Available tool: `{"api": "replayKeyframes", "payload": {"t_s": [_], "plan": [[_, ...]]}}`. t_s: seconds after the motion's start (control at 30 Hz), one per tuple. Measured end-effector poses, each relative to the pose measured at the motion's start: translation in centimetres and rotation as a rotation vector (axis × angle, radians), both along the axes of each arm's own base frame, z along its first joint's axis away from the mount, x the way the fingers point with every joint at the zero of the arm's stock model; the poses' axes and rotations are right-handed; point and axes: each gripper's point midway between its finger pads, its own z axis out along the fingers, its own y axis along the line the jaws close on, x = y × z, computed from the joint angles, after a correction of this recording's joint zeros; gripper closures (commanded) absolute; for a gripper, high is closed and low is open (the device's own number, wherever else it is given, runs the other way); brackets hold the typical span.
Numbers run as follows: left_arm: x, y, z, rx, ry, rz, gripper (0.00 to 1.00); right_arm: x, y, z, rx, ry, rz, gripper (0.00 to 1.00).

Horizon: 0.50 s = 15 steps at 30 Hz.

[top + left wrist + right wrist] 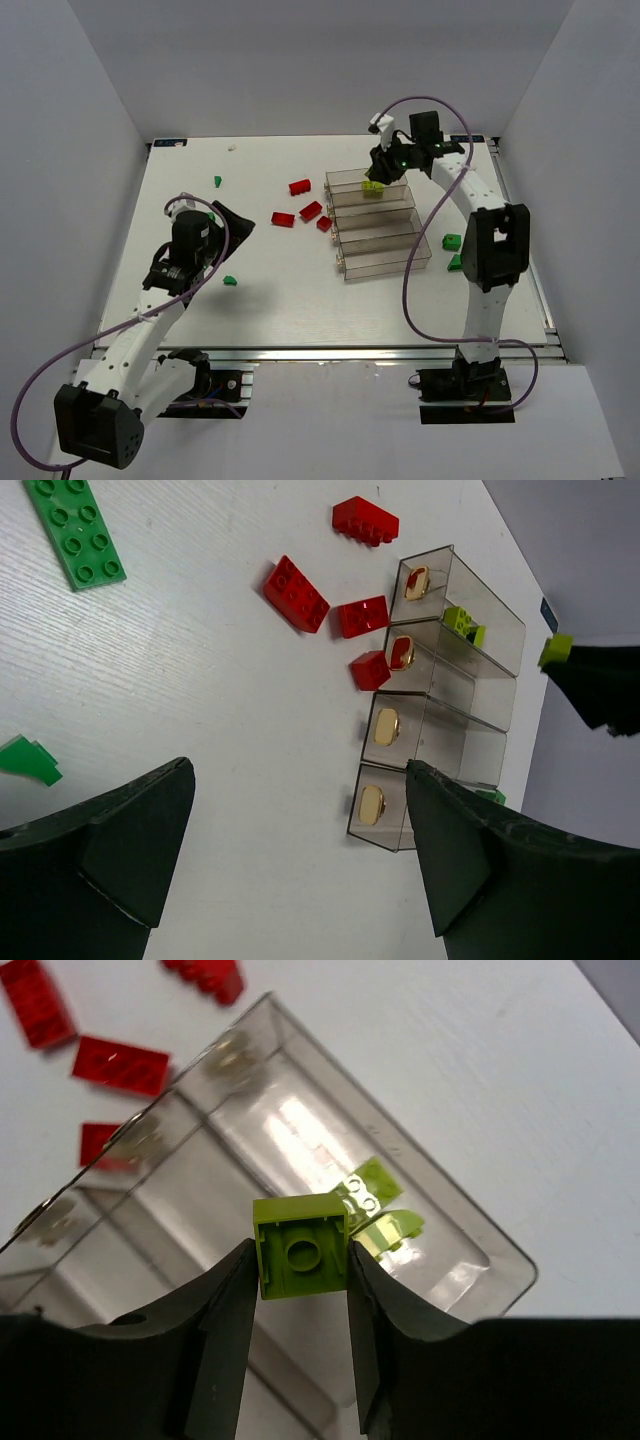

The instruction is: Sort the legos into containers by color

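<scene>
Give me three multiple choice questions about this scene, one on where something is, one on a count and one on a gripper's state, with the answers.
1. Where is the yellow-green brick that the right gripper holds?
A) above the farthest tray
B) above the nearest tray
C) in front of the left arm

2. How many red bricks lie on the table?
A) two
B) four
C) seven

3. The left gripper is:
A) open and empty
B) shut on a red brick
C) shut on a green plate

Answers: 1 A, the farthest tray lies right under it in the right wrist view. 2 B, four show in the left wrist view. 3 A, its jaws stand wide apart with nothing between.
</scene>
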Motion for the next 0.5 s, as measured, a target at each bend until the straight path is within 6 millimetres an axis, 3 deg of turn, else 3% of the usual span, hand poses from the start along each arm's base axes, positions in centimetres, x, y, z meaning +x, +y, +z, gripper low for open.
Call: {"api": "replayKeyframes", "payload": {"t_s": [0.1, 0.2, 0.3, 0.5], "plan": [[0.2, -0.1, 0.0, -0.004, -0.001, -0.004, 0.05, 3.4, -1.0, -0.8, 0.022, 0.032, -0.1, 1.0], [0.2, -0.1, 0.0, -0.005, -0.001, -0.003, 0.05, 5.5, -1.0, -1.8, 0.038, 0.051, -0.164, 0.93], [0.2, 0.0, 0.0, -0.005, -0.001, -0.002, 0.04, 6.6, -0.8, -2.8, 0.044, 0.07, -0.196, 0.87], [0.1, 0.1, 0.5, -0.015, -0.016, 0.007, 0.04, 6.8, -0.8, -4.7, 0.033, 0.108, -0.219, 0.69]]}}
